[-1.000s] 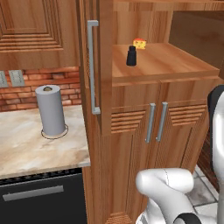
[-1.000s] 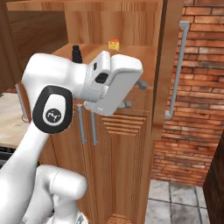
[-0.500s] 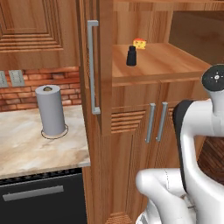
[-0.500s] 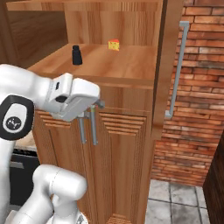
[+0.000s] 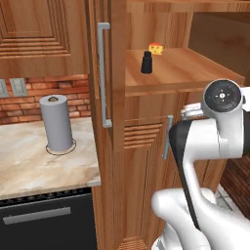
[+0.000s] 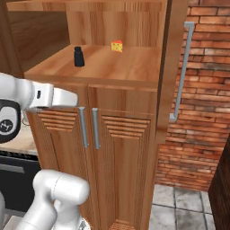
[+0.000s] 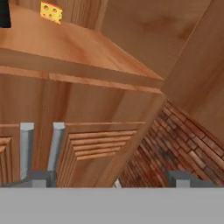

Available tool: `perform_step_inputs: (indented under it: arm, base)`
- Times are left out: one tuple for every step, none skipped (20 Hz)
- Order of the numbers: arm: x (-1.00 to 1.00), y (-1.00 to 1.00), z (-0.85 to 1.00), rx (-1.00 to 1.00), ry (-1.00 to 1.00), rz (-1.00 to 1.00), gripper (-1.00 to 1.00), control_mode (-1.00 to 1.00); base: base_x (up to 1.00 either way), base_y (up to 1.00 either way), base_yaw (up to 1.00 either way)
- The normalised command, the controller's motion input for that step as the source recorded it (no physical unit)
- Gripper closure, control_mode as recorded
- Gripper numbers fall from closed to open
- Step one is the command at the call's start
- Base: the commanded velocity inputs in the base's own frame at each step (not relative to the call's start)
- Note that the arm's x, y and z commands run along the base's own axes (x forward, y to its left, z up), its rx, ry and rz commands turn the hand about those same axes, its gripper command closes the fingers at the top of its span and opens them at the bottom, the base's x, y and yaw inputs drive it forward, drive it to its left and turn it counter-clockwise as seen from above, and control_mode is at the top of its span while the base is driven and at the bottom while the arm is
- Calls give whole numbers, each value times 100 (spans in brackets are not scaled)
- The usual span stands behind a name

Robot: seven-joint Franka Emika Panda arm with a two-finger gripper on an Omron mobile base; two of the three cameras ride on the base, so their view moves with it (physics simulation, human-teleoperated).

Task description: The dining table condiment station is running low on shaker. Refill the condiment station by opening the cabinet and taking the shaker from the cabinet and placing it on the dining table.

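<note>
Two fingertips of mine are showing at the bottom of the hand view, standing wide apart with nothing between them, so my gripper is hanging released and empty. I am looking along it at the cabinet, whose upper doors are swung open; one open door is carrying a long grey handle.

Inside, the shaker is standing upright on the shelf, its long axis vertical, with the yellow cheese wedge near it but not touching.

From my hand the shaker is lying up and to the left, at the very corner of the hand view, farther back on the shelf, while my fingers are sitting below the shelf's front edge, level with the lower louvered doors and their short handles.

I am judging that I need to rise above the shelf, swing left, and reach inward, keeping my fingers either side of the upright body and clear of the cheese.
</note>
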Motion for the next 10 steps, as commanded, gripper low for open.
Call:
perform_step_inputs:
  arm:
    - [47,82,9,29,-19,9,-100,-100]
    - [47,75,19,28,-17,11,-100,-100]
    - [46,69,26,27,-16,13,-100,-100]
    - [44,57,29,26,-16,13,-100,-100]
    - [36,43,33,25,-13,13,-100,-100]
    - [31,36,36,25,-14,13,-100,-100]
    - [26,29,40,23,-17,11,-100,-100]
    - [28,19,51,21,-18,9,-100,-100]
    - [25,12,52,19,-14,11,-100,-100]
    - [31,2,54,19,-14,12,-100,-100]
  base:
    - [0,0,0]
    - [0,0,0]
    - [0,0,0]
    - [0,0,0]
    - [0,0,0]
    - [0,0,0]
    - [0,0,0]
    - [0,0,0]
    - [0,0,0]
    - [0,0,0]
